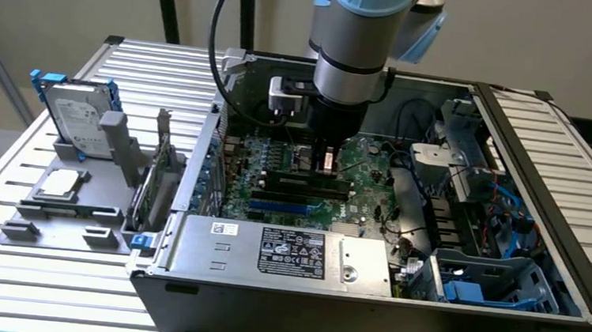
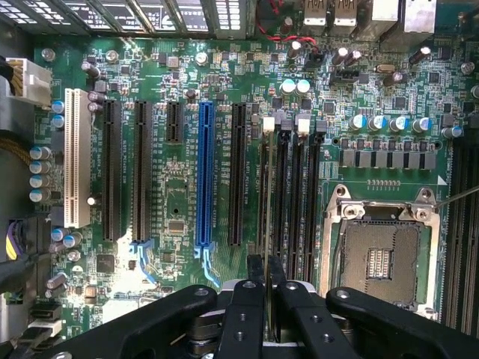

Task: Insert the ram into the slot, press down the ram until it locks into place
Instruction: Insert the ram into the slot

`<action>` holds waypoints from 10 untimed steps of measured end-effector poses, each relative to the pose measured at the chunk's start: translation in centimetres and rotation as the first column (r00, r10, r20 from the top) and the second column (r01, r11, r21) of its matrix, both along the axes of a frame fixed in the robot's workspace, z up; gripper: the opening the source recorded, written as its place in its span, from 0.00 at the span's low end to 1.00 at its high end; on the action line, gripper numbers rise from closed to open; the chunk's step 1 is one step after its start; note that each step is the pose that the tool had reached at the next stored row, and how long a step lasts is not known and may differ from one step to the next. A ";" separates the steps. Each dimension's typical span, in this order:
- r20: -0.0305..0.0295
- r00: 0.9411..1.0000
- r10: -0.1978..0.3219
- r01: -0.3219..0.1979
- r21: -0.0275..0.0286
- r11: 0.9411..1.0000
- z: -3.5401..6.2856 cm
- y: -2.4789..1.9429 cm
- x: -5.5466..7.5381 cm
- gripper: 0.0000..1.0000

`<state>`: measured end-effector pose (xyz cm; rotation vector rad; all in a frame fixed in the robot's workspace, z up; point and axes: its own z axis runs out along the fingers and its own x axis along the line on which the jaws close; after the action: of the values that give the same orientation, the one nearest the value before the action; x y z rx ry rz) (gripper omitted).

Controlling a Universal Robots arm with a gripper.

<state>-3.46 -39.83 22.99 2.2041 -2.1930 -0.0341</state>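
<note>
Wrist view: the long, thin green circuit-board ram (image 2: 266, 224), seen edge-on, is pinched between the nearly closed fingers of the black gripper (image 2: 266, 263) and held directly over the long black memory slots (image 2: 299, 202).

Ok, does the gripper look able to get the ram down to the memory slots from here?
Probably yes: the gripper holds the ram edge-on directly over the black memory slots, and no cable or card crosses between them. The CPU socket sits clear beside them.
</note>
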 end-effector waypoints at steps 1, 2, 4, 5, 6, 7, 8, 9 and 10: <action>0.000 1.000 0.000 0.000 0.000 1.000 -0.01 0.00 0.0 0.13; 0.000 1.000 0.000 0.000 0.000 1.000 -0.03 0.00 0.0 0.13; 0.000 1.000 0.000 0.000 0.000 1.000 -0.05 0.00 0.0 0.13; 0.000 1.000 0.000 0.000 0.000 1.000 -0.06 0.00 0.0 0.13; 0.000 1.000 0.000 0.000 0.000 1.000 -0.07 0.00 0.0 0.13; 0.000 1.000 0.000 0.000 0.000 1.000 -0.08 0.00 0.0 0.13; 0.000 1.000 0.000 0.000 0.000 1.000 -0.09 0.00 0.0 0.13; 0.000 1.000 0.000 0.000 0.000 1.000 -0.10 0.00 0.0 0.13; 0.000 1.000 0.000 0.000 0.000 1.000 -0.11 0.01 0.0 0.13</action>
<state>-3.46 -39.82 22.88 2.2041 -2.1930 -0.0341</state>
